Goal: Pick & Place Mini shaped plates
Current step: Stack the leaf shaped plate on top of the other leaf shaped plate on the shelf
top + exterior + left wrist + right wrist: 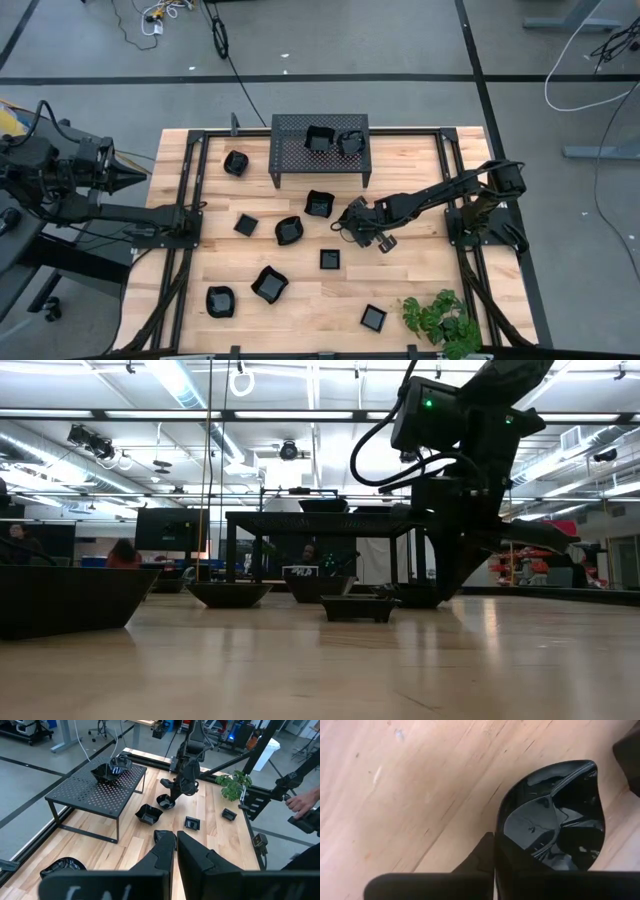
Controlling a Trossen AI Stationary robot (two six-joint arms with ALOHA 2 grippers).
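Several glossy black mini shaped plates lie scattered on the wooden table (410, 270), among them a wavy plate (289, 231) and a square plate (330, 259). Two more sit on the black perforated stand (295, 150). My right gripper (351, 215) is low at the table's middle, shut on the rim of a leaf-shaped plate (555, 815). In the right wrist view its fingertips (482, 855) meet at that plate's edge, on the wood. My left gripper (176, 845) is shut and holds nothing. It waits off the table's left edge (135, 176).
A small green plant (440, 318) stands at the front right corner. Dark rails (185, 215) run along both sides of the table. In the low view a large plate (70, 598) sits close on the left. A person's hand (302, 802) shows beyond the table.
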